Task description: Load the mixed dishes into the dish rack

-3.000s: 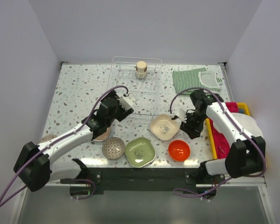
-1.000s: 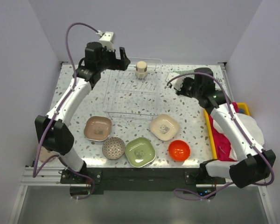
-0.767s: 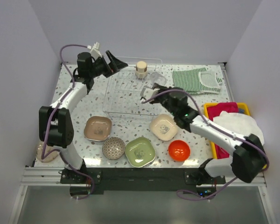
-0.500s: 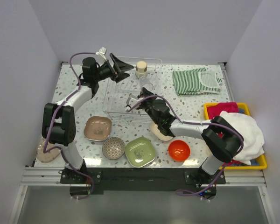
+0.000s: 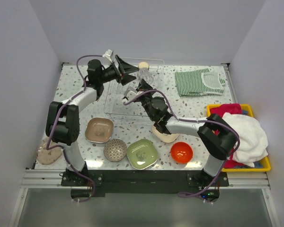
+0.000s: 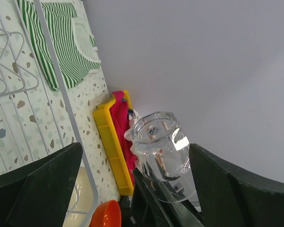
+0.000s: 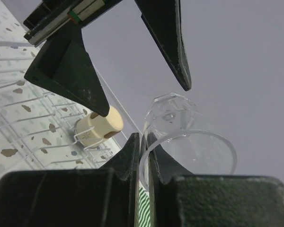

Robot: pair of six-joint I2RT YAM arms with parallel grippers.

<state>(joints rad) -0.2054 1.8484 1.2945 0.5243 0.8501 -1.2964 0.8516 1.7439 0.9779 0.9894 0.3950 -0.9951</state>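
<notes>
A clear cup [image 6: 160, 144] stands between the wide-apart jaws of the left gripper [image 6: 136, 146], dish rack [image 6: 61, 90] and yellow tray [image 6: 106, 137] behind.

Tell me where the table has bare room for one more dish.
Bare table: between the dish rack and the table's left edge, and between rack, striped cloth and yellow tray. The near row, brown plate to orange bowl, is crowded; so is the rack's far end, where left gripper and right gripper meet at the clear cup.

Speckled white table [image 5: 199, 101] across mid-frame. Upper centre: dish rack [image 5: 128, 101]. Upper right: striped green cloth [image 5: 198, 81]. Right edge: yellow tray [image 5: 209, 109]. Along the lower edge, left to right: pale round plate [image 5: 45, 156], brown plate [image 5: 99, 130], grey patterned bowl [image 5: 115, 150], green plate [image 5: 142, 153], cream plate [image 5: 167, 138], orange-red bowl [image 5: 181, 152].
</notes>
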